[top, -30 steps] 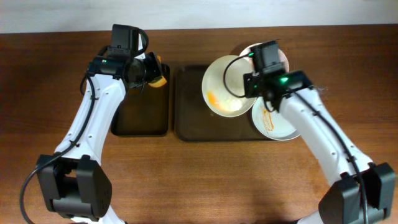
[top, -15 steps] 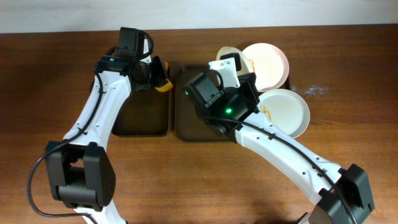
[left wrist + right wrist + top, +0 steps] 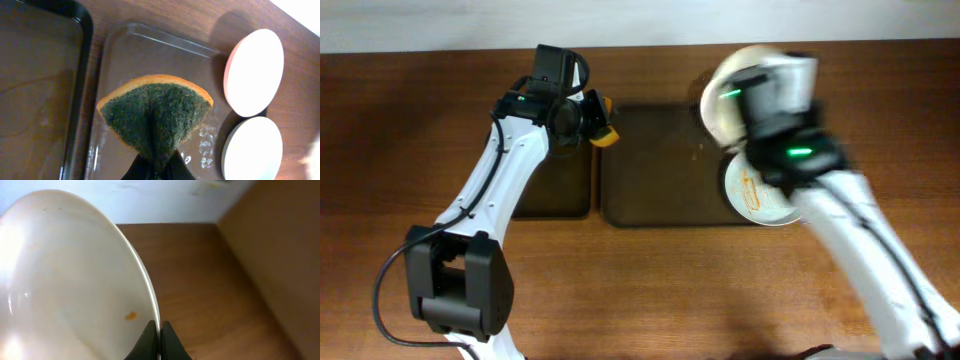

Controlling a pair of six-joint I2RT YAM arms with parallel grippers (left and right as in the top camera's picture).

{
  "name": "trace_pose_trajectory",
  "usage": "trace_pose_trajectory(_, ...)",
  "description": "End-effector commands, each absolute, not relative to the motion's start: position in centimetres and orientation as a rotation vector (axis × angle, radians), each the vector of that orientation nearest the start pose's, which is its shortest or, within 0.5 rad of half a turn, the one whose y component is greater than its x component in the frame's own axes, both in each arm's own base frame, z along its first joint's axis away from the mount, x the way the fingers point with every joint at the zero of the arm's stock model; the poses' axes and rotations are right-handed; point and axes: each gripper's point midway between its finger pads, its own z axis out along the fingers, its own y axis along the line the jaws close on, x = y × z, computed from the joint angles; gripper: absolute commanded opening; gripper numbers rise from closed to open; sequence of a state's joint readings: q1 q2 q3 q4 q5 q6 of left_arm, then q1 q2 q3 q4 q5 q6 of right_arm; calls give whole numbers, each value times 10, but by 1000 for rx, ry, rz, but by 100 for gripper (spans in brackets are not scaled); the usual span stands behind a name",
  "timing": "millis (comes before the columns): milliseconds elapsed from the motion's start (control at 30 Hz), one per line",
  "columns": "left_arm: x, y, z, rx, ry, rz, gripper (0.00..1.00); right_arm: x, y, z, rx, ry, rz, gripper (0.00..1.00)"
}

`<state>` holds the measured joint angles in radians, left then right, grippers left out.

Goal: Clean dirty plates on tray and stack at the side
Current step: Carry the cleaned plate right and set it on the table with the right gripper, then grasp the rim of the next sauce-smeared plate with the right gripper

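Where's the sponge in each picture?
Overhead: the sponge is top middle, in the left hand, by the left edge of the brown tray.
Left wrist: centre, big, pinched in that hand, over the tray.
Right wrist: not in it; only a plate and table.
Shared landmark: the brown tray, in overhead and left wrist.
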<state>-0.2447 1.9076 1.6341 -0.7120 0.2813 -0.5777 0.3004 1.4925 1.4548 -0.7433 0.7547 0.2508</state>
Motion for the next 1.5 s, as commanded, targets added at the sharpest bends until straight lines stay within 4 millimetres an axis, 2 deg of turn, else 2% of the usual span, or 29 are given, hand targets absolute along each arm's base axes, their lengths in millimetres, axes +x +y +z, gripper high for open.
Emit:
trace_pose_trajectory(0, 464, -187, 140, -294, 2651, -686, 0, 402, -59, 291, 480, 2191, -217, 4)
trace_pose_trajectory(100, 461, -197, 132, -270, 2670, -686, 0, 398, -128, 262, 673, 2238, -86, 4)
trace_pose_trajectory(200, 463, -201, 133, -259, 2659, -680, 0, 389, -185, 214, 862, 2306, -41, 4)
trace_pose_trajectory(367, 466, -201, 135, -255, 2642, -686, 0, 380, -232, 133, 1062, 2419, -21, 4)
trace_pose_trajectory(467, 467, -199, 134, -260, 2640, -668, 0, 379, -246, 87, 1132, 2479, -13, 4)
trace_pose_trajectory(533, 467, -199, 134, -259, 2640, -668, 0, 382, -248, 74, 1137, 2491, -8, 4)
trace_pose_trajectory(667, 466, -202, 134, -252, 2642, -669, 0, 396, -237, 48, 1109, 2522, 59, 6)
trace_pose_trajectory(700, 466, -202, 134, -251, 2642, -670, 0, 398, -235, 44, 1104, 2533, 61, 9)
trace_pose_trajectory(733, 465, -203, 134, -248, 2643, -670, 0, 398, -230, 42, 1095, 2548, 66, 18)
trace_pose_trajectory(800, 464, -203, 134, -249, 2647, -669, 0, 397, -221, 43, 1081, 2574, 80, 29)
trace_pose_trajectory(900, 462, -202, 132, -252, 2658, -665, 0, 394, -198, 64, 1001, 2628, 191, 39)
trace_pose_trajectory(933, 462, -202, 132, -252, 2659, -664, 0, 391, -184, 82, 962, 2657, 276, 40)
trace_pose_trajectory(1000, 462, -202, 132, -252, 2658, -665, 0, 384, -155, 106, 855, 2709, 427, 40)
trace_pose_trajectory(1067, 461, -202, 131, -231, 2666, -657, 0, 374, -135, 106, 778, 2790, 471, 42)
trace_pose_trajectory(1133, 459, -202, 130, -184, 2670, -643, 0, 363, -112, 91, 696, 2878, 498, 42)
trace_pose_trajectory(1233, 462, -203, 132, -173, 2654, -647, 0, 361, -88, 67, 624, 2922, 507, 43)
trace_pose_trajectory(1333, 463, -203, 133, -172, 2650, -648, 0, 349, -92, 38, 640, 2988, 302, 42)
trace_pose_trajectory(1400, 463, -203, 133, -172, 2650, -648, 0, 349, -89, 32, 624, 2988, 292, 41)
trace_pose_trajectory(1467, 463, -203, 133, -172, 2651, -648, 0, 352, -86, 32, 607, 2981, 302, 20)
